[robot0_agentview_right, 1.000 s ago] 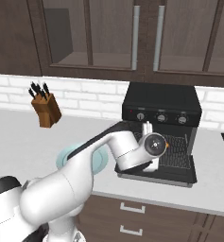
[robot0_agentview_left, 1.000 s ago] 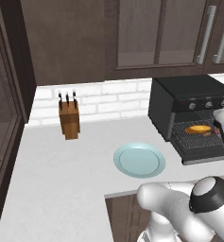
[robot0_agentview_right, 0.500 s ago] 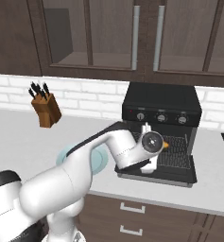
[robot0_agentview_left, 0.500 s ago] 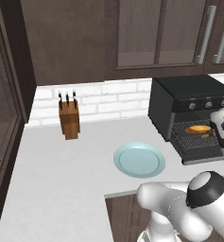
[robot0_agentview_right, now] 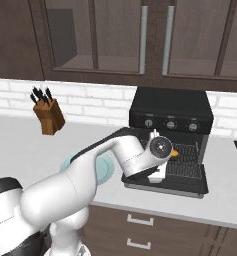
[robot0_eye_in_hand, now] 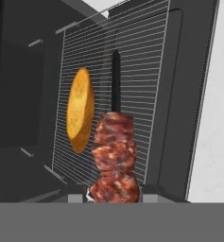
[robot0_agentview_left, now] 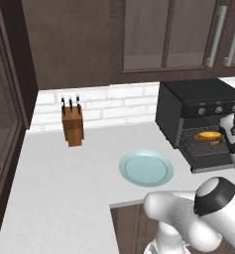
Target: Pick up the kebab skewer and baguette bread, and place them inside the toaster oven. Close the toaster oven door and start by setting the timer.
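While the knife block point(robot0_agentview_left: 73, 128) stands far left against the brick wall and the pale blue plate point(robot0_agentview_left: 146, 167) lies bare mid-counter, the work is all at the right, at the toaster oven point(robot0_agentview_left: 201, 106). Its door point(robot0_agentview_right: 166, 182) hangs dropped open. The baguette bread point(robot0_eye_in_hand: 80, 109) already lies on the wire rack point(robot0_eye_in_hand: 142, 80). Kebab skewer point(robot0_eye_in_hand: 114, 151) is clamped in the gripper point(robot0_eye_in_hand: 114, 194), jaws closed on its meat end, the dark stick pointing into the cavity just beside the loaf and apparently above the rack. Judgement: this is the placing step. Done well, the hand lowers until the skewer lies flat along the wires, stays off the loaf, lets go only once supported, then backs straight out before the door is lifted.
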You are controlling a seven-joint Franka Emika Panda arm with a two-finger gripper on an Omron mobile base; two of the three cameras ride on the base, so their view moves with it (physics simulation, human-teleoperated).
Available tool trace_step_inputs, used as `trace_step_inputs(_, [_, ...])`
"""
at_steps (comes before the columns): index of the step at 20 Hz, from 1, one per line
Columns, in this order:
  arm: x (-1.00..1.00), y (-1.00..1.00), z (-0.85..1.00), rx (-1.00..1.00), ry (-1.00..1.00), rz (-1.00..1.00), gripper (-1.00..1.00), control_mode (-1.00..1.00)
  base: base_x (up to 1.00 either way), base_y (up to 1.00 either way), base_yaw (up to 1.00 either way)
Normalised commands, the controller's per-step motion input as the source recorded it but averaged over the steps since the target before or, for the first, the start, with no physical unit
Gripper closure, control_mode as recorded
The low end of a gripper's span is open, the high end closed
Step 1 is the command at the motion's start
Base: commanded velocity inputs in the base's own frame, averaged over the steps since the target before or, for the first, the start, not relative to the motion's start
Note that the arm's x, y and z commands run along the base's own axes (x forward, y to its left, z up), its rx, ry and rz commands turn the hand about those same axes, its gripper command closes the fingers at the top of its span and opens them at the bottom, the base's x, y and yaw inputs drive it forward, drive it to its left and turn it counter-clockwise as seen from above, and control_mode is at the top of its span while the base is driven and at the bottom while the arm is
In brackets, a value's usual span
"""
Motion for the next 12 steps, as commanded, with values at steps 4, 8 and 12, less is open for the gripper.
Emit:
trace_step_inputs(4, [0.00,0.00,-0.10,-0.04,0.05,0.00,1.00,-1.00,0.00,0.00,0.00])
trace_step_inputs(8, [0.00,0.13,-0.08,-0.07,0.08,0.00,1.00,-1.00,0.00,0.00,0.00])
trace_step_inputs(12, [0.06,0.14,0.00,-0.05,0.06,0.00,1.00,-1.00,0.00,0.00,0.00])
